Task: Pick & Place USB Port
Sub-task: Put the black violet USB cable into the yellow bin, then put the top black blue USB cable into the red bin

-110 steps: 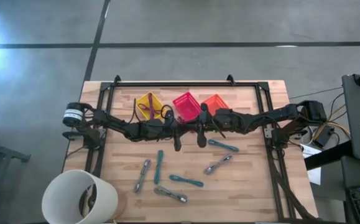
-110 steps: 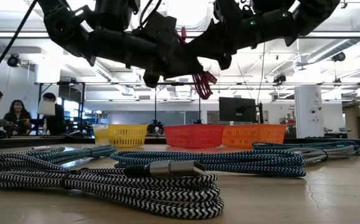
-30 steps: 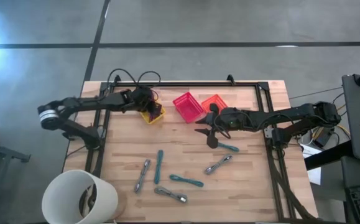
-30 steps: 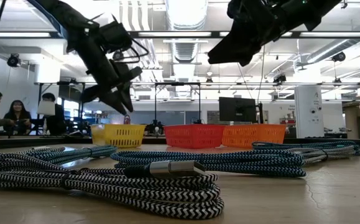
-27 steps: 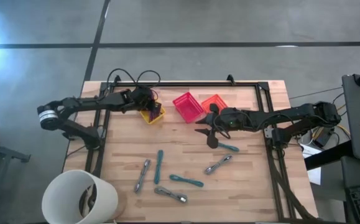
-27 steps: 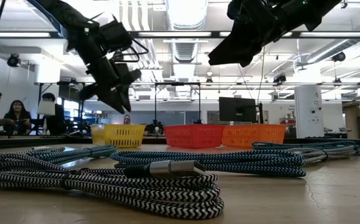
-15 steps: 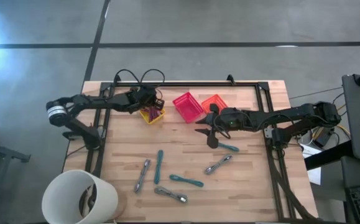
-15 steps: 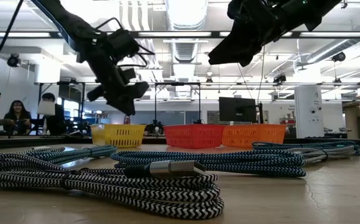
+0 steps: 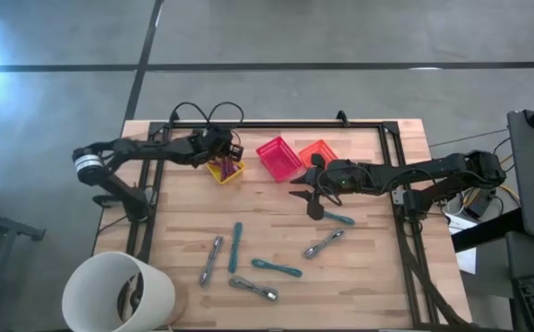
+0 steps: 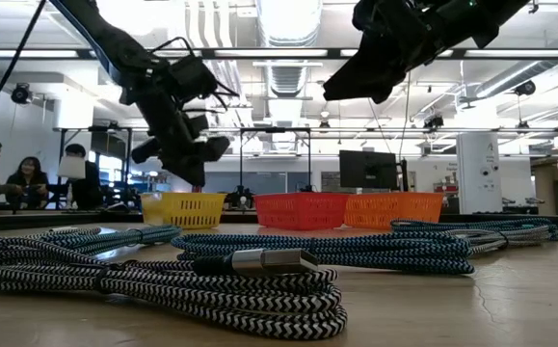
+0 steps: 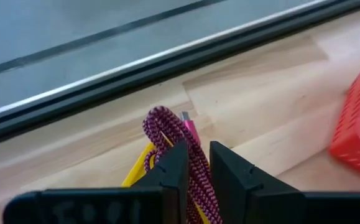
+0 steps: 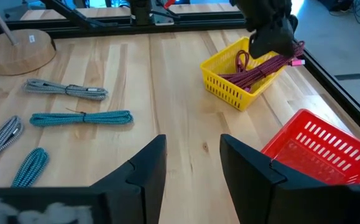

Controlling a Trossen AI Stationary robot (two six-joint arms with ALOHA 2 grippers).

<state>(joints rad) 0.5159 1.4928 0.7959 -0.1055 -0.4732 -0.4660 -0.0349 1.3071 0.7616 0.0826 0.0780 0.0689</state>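
A magenta braided USB cable (image 11: 167,127), coiled in a bundle, is at the yellow basket (image 9: 226,171) on the far left of the table. It also shows in the right wrist view (image 12: 260,70), lying in the basket with one end over the rim. My left gripper (image 9: 219,150) is right above the basket, shut on the cable. My right gripper (image 9: 308,198) hangs open and empty above the table's middle, in front of the orange basket (image 9: 320,152). My left gripper pinches the magenta cable bundle (image 11: 195,163) between its two fingers, several strands together. The fingers come from above, slanting toward the table's right. The bundle's looped end (image 11: 156,121) and its pink plug (image 11: 189,129) stick out past the fingertips. The cable's far part rests in the yellow basket (image 12: 242,87).
A red basket (image 9: 278,157) stands between the yellow and orange ones. Several bundled teal and grey cables lie on the near half of the table, such as a teal one (image 9: 236,245) and a grey one (image 9: 324,243). A white cylinder (image 9: 119,295) stands at the near left corner.
My left gripper has moved a good way toward the table's left, to over the yellow basket and has turned somewhat, still with the magenta cable, which is now at the basket. My right arm has moved a little toward the table's right, and its gripper has opened partway.
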